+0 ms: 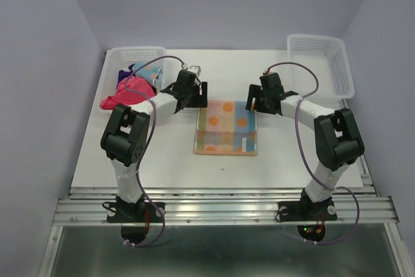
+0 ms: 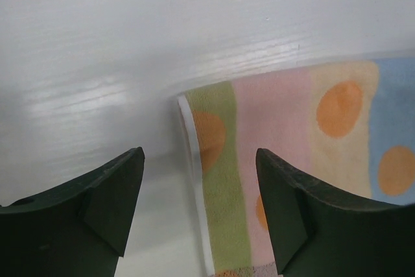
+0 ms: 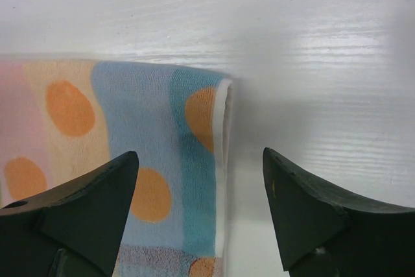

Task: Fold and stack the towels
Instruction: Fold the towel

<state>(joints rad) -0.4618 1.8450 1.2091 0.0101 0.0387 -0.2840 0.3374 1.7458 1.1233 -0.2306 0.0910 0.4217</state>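
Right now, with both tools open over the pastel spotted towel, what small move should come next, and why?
Probably lower both and close on the far corners, ready to fold. The left tool and right tool hang open, each straddling one corner of the pastel striped, orange-spotted towel, which lies flat and ungripped.

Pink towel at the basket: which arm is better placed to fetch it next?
Left. The left gripper, open, is nearer the pink towel; the right gripper is across the spotted towel, farther off.

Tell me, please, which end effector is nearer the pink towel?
Left. The left end effector is just right of the pink towel; the right end effector is farther right, beyond the spotted towel.
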